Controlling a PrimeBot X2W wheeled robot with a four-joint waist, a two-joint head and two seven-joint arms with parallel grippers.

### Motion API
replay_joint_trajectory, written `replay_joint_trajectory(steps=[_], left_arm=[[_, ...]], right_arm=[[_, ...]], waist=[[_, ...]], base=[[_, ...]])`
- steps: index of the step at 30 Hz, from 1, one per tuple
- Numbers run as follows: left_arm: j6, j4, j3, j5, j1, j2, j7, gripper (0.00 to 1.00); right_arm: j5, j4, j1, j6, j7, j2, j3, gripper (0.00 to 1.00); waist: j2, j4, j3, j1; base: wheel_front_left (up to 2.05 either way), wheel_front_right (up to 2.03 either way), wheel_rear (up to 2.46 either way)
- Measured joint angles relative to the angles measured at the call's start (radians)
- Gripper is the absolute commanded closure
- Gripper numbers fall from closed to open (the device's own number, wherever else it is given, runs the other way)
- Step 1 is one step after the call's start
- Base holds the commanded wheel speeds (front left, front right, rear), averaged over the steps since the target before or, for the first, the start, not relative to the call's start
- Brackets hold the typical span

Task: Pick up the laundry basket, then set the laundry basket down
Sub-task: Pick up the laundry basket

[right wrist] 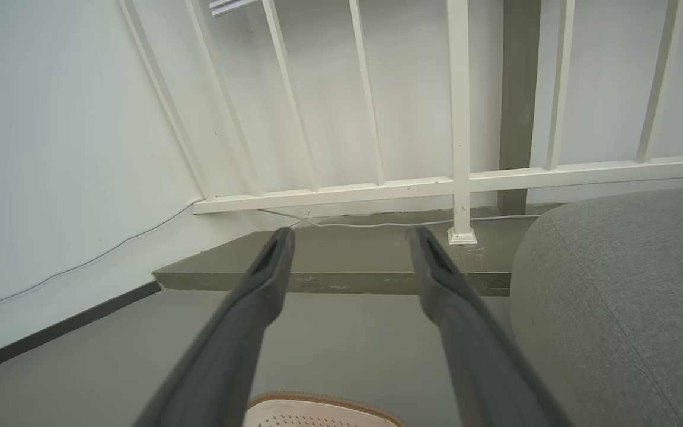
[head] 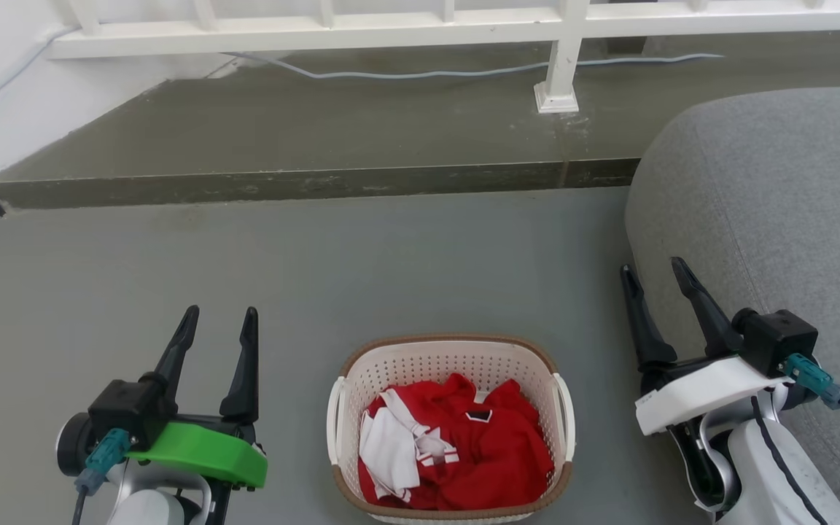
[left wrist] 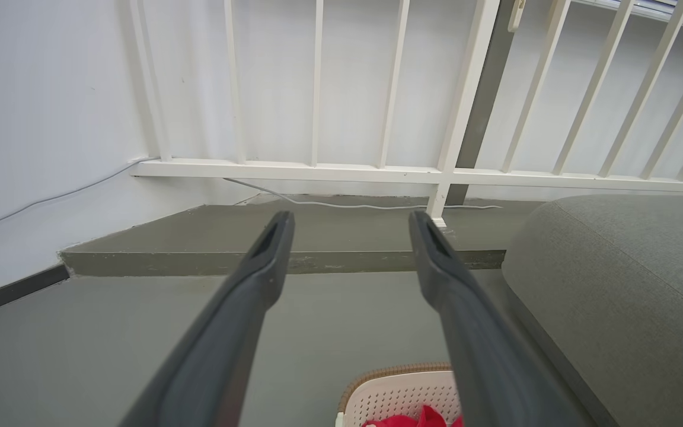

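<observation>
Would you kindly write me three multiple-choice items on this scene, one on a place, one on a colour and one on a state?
1. Where does the laundry basket stand?
A. On the floor, between the left gripper and the right gripper
B. On a table
C. On a chair

2. What colour is most of the clothing in it?
A. Blue
B. Red
C. Green

3. How do the jaws of both grippers stand?
A. Shut on the basket
B. Shut on nothing
C. Open, holding nothing

Answers:
1 A: the head view shows it on the grey floor with a gripper off each side, neither touching it.
2 B: red cloth with some white parts lies in it.
3 C: in the head view and both wrist views the fingers are spread, with nothing between them.
</observation>
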Motion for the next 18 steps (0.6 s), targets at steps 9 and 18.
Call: replay_joint_trajectory(steps=[9, 18], left_arm=[[0.000, -0.004, 0.010, -0.004, 0.000, -0.001, 0.000, 0.00], [-0.006, -0.005, 0.010, -0.026, -0.029, -0.002, 0.000, 0.00]], right_arm=[[0.000, -0.001, -0.010, 0.000, 0.000, 0.001, -0.013, 0.00], [0.000, -0.001, -0.024, 0.001, 0.000, 0.003, -0.028, 0.00]], waist=[[0.0000, -0.011, 0.039, 0.0000], [0.0000, -0.021, 0.116, 0.0000]], base=[[0.00, 0.00, 0.00], [0.00, 0.00, 0.00]])
